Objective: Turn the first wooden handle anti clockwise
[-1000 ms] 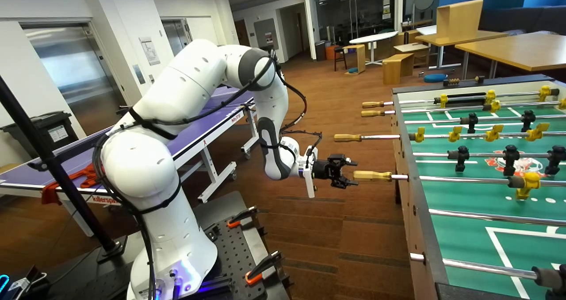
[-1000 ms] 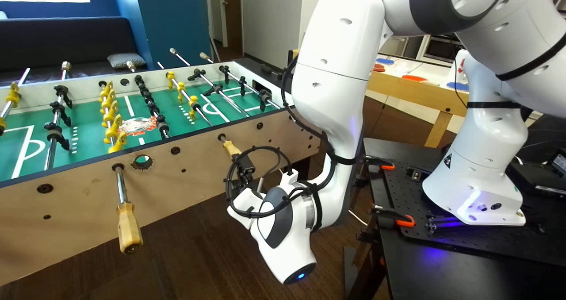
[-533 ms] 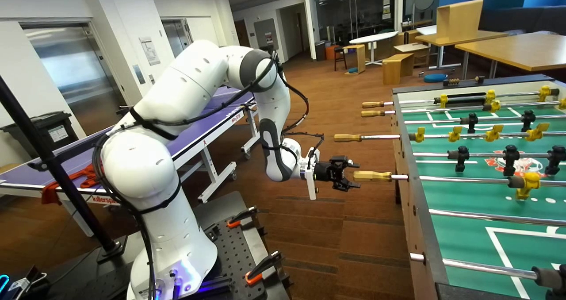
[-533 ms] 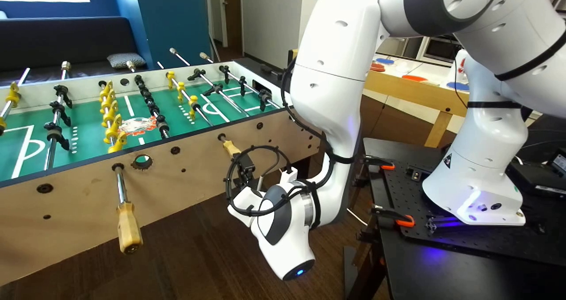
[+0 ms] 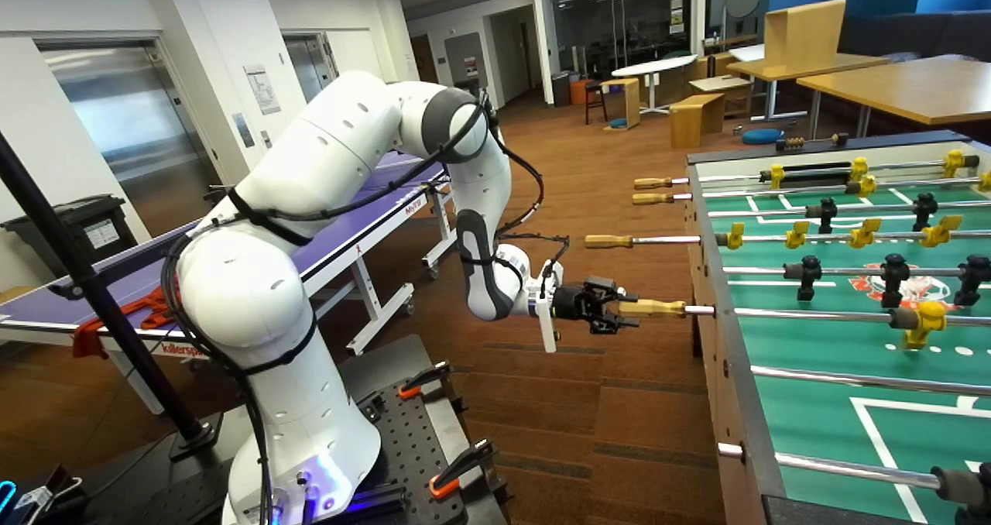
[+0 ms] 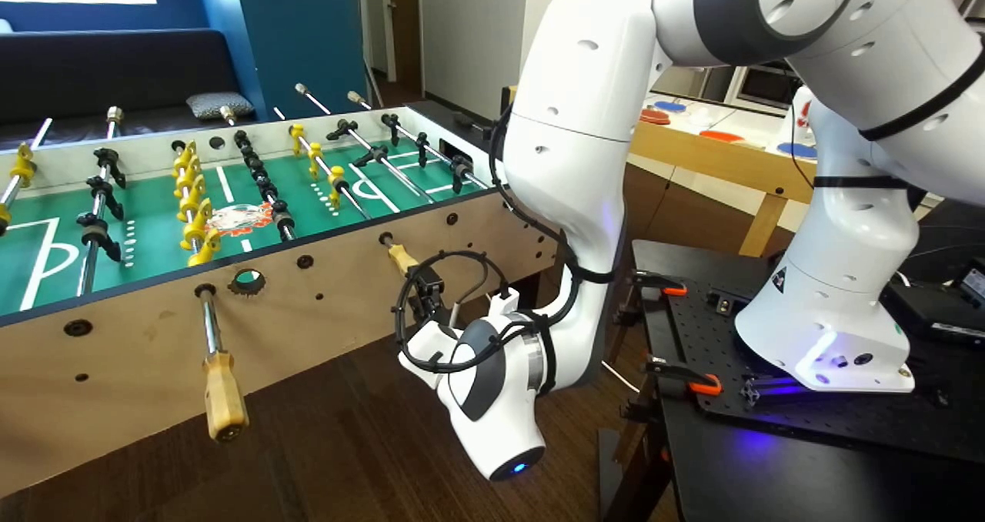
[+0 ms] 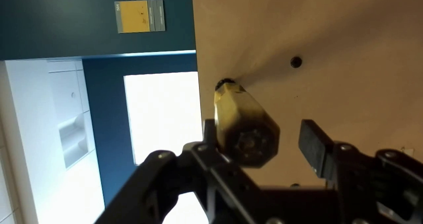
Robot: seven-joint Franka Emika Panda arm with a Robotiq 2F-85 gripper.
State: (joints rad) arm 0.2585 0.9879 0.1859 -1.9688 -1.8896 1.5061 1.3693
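The wooden handle sticks out from the side of the foosball table, level on its rod. In both exterior views my gripper is at the free end of this handle. The wrist view shows the handle's faceted end between the fingers of the gripper. The left finger lies close along the handle; whether it touches, I cannot tell. A clear gap separates the handle from the right finger pad. So the jaws stand partly open, around the handle's tip and not clamped on it.
The foosball table's side wall faces the arm. Another wooden handle juts out along that wall, and more handles sit farther along. A black mounting table with orange-tipped clamps carries the arm's base. A purple ping-pong table stands behind.
My gripper has moved forward toward the foosball table, so that its fingertips now overlap the handle's end. Its fingers have drawn nearer each other. The handle shows no visible turn.
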